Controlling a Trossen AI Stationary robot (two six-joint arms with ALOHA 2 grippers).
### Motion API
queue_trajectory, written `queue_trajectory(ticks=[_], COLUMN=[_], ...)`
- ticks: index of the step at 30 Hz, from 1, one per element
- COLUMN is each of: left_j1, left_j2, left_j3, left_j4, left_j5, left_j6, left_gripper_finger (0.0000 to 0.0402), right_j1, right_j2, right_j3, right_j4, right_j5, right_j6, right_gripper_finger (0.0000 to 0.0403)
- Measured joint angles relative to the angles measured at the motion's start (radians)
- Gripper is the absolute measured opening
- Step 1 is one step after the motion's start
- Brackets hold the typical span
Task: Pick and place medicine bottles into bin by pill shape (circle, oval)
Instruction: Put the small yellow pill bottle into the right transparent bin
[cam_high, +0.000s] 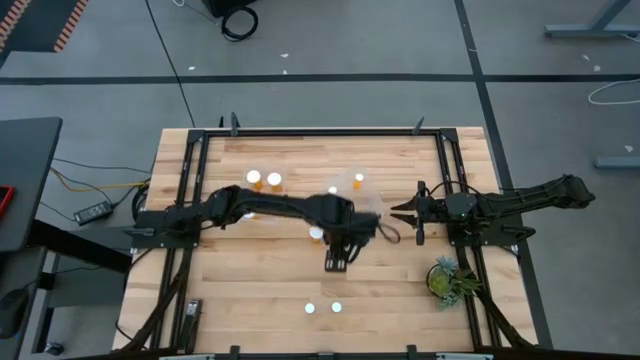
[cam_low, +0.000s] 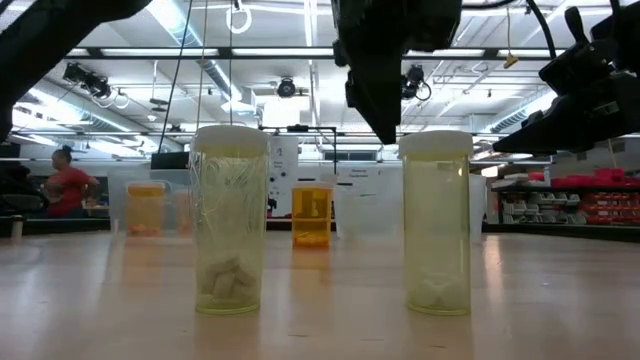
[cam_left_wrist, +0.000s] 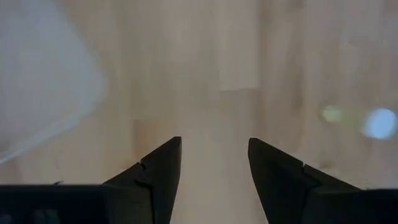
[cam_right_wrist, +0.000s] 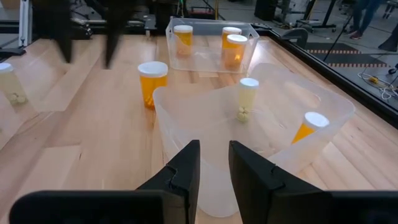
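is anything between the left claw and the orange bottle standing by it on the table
Nothing visible does. The left claw hangs open over bare wooden table, with the white-capped orange medicine bottle standing alone just behind it.

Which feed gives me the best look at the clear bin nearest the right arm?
The right wrist view: the clear bin stands large in the frame, with a pale bottle and an orange bottle inside. The high view shows only a faint outline. The low view doesn't show it clearly. The left wrist view shows a blurred pale shape, unidentifiable.
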Motion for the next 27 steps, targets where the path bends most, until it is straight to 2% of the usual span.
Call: queue_trajectory(ticks=[6, 12, 20, 27], left_j1=[-0.094, -0.176, -0.268, -0.357], left_j2=[0.000, 0.000, 0.003, 0.002], left_j3=[0.000, 0.000, -0.043, -0.074], left_j4=[0.005, 0.005, -0.149, -0.160], left_j5=[-0.004, -0.075, -0.054, -0.016], left_j6=[-0.025, -0.088, -0.358, -0.535], left_gripper_finger=[0.0198, 0.0219, 0.0223, 0.0211], right_j1=[0.000, 0.000, 0.000, 0.000], right_j2=[0.000, 0.000, 0.000, 0.000], right_j3=[0.000, 0.000, 0.000, 0.000], right_j4=[0.000, 0.000, 0.000, 0.000], right_j5=[0.000, 0.000, 0.000, 0.000], right_j6=[0.000, 0.000, 0.000, 0.000], right_gripper_finger=[0.0092, 0.0092, 0.0092, 0.0092])
